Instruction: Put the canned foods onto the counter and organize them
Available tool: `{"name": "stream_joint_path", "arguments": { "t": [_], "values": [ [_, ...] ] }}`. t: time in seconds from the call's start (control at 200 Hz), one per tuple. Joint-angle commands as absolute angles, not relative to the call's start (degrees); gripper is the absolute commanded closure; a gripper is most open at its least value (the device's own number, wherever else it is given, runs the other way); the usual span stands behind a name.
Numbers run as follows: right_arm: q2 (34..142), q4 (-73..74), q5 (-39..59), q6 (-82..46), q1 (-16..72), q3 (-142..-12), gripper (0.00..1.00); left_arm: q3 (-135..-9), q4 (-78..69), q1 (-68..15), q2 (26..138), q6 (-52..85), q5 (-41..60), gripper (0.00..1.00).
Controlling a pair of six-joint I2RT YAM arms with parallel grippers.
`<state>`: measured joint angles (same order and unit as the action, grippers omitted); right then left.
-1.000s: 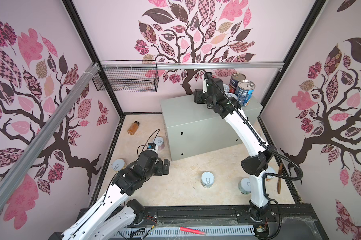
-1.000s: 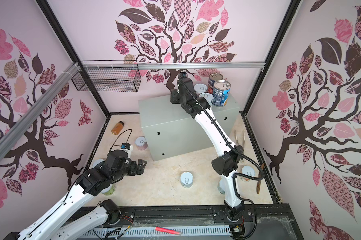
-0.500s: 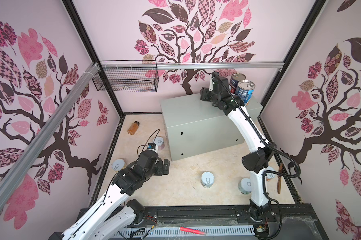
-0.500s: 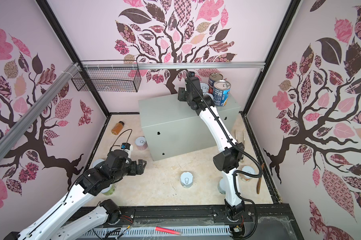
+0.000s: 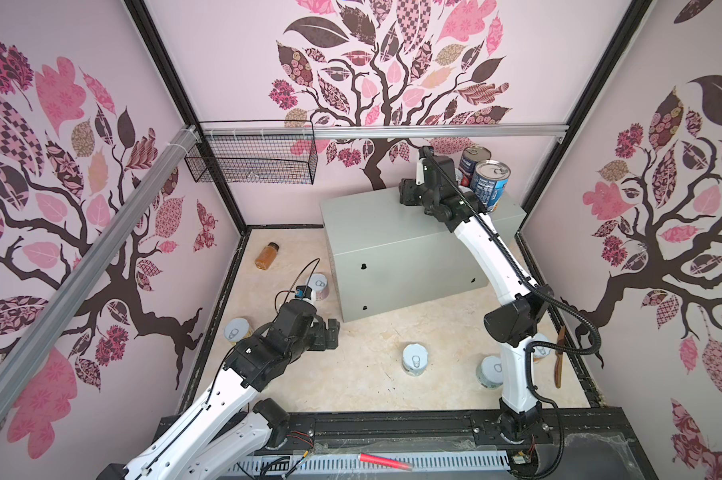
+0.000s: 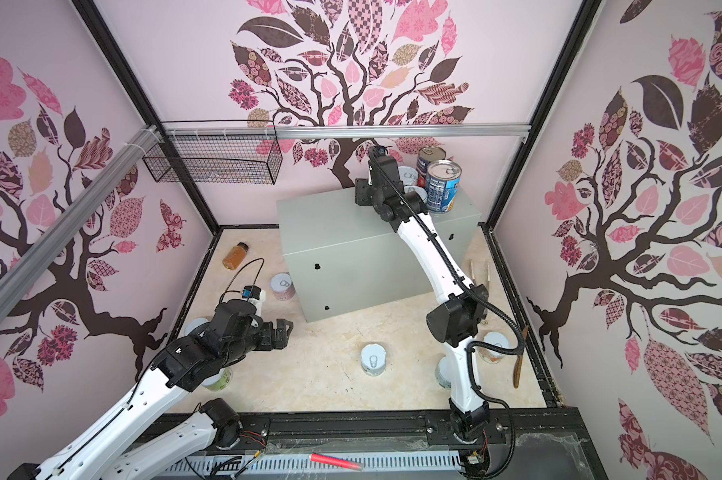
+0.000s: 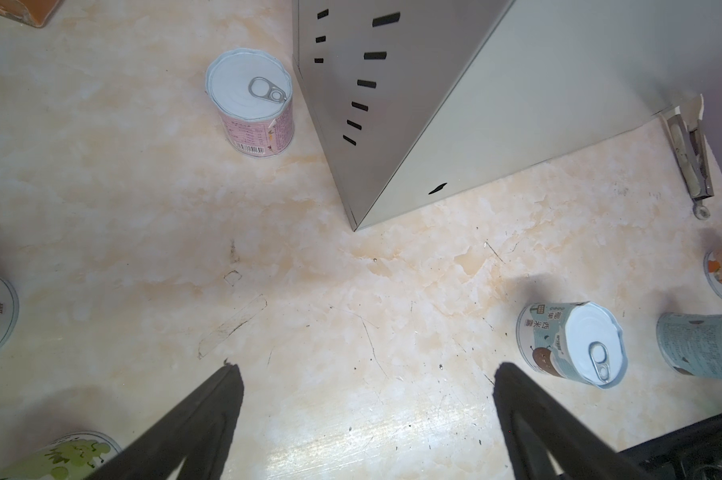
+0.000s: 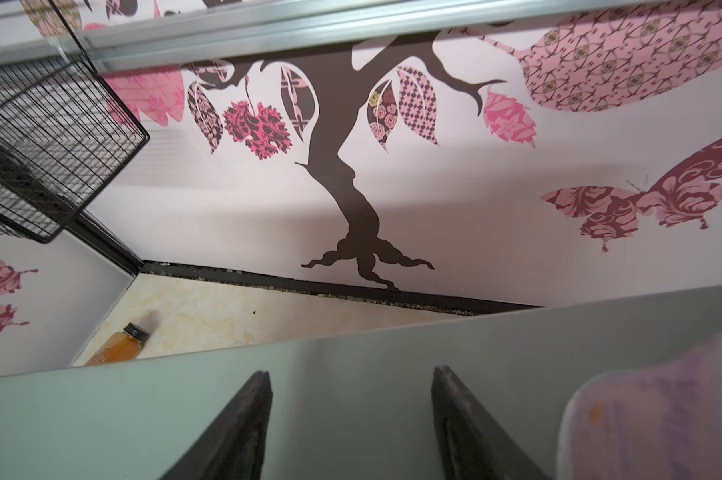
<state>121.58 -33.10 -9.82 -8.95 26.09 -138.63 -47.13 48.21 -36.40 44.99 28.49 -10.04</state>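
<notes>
The counter (image 5: 392,237) is a grey metal box at the back. At its back right corner stand a blue-label can (image 5: 490,185), a red-label can (image 5: 471,160) and two white-lidded cans (image 6: 407,176), partly hidden by my right arm. My right gripper (image 5: 406,193) (image 8: 351,374) hovers open and empty over the counter top, a blurred pastel can (image 8: 662,415) beside it. My left gripper (image 5: 333,332) (image 7: 365,370) hangs open over bare floor. On the floor stand a pink can (image 5: 320,286) (image 7: 251,102), a yellow one (image 5: 238,330), a teal one (image 5: 414,359) (image 7: 571,343) and another (image 5: 491,371).
An amber bottle (image 5: 266,255) lies on the floor at the back left. A black wire basket (image 5: 251,160) hangs on the back rail. A wooden-handled tool (image 5: 558,357) leans at the right wall and metal tongs (image 7: 689,158) lie beside the counter.
My right gripper has swung toward the cans on the counter and back a little, and its jaws stand slightly wider. The left arm has not moved.
</notes>
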Motion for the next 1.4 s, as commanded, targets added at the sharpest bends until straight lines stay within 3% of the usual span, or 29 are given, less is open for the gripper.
{"name": "stream_joint_path", "arguments": {
  "t": [0.0, 0.51, 0.775, 1.22, 1.395],
  "values": [
    [117.93, -33.98, -8.8, -5.82, 25.61, -136.33, 0.35, -45.93, 48.12, -36.32, 44.49, 28.17, -10.55, 0.02],
    [112.26, -32.15, -4.26, -4.15, 24.7, -129.44, 0.34, -45.88, 48.03, -36.3, 44.49, 28.23, -10.55, 0.02],
    [110.54, -32.44, 2.63, -4.63, 24.73, -129.13, 0.32, -45.88, 48.01, -36.31, 44.56, 28.18, -10.65, 0.02],
    [103.65, -39.26, 1.32, -0.99, 30.97, -130.93, 0.02, -46.06, 48.48, -36.04, 43.43, 27.42, -11.5, 0.02],
    [96.73, -39.18, 0.43, -3.16, 33.77, -124.0, 0.0, -46.18, 48.68, -35.99, 43.24, 27.27, -12.21, 0.02]
  ]
}}
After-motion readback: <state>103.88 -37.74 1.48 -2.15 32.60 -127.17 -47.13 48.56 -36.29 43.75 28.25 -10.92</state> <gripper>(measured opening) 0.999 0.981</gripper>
